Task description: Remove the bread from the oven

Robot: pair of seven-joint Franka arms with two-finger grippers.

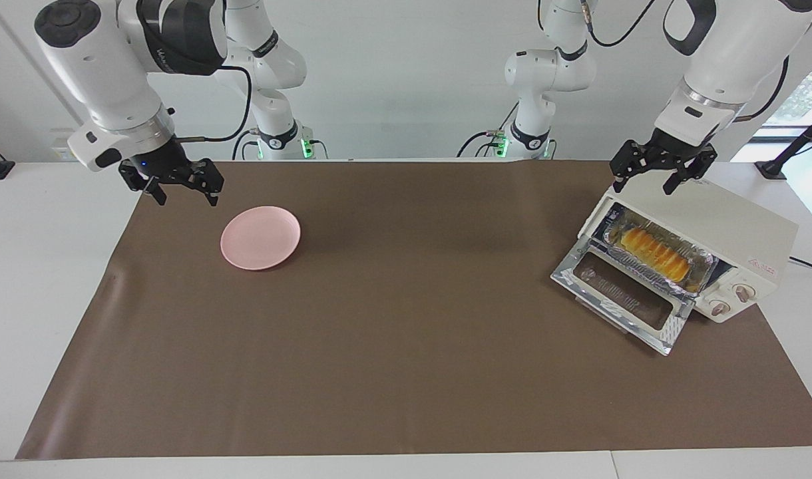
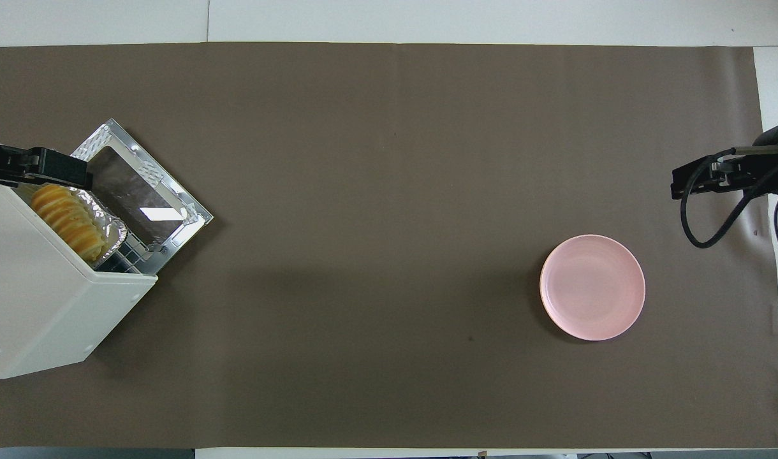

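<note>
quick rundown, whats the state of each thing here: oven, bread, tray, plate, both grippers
oven: on the mat at the left arm's end, door dropped open
oven door: folded down flat
bread: inside the oven, lying on the foil tray
foil tray: in the oven, holding the bread
pink plate: empty, flat on the mat
left gripper: open, empty, over the oven's top
right gripper: open, empty, raised beside the plate
</note>
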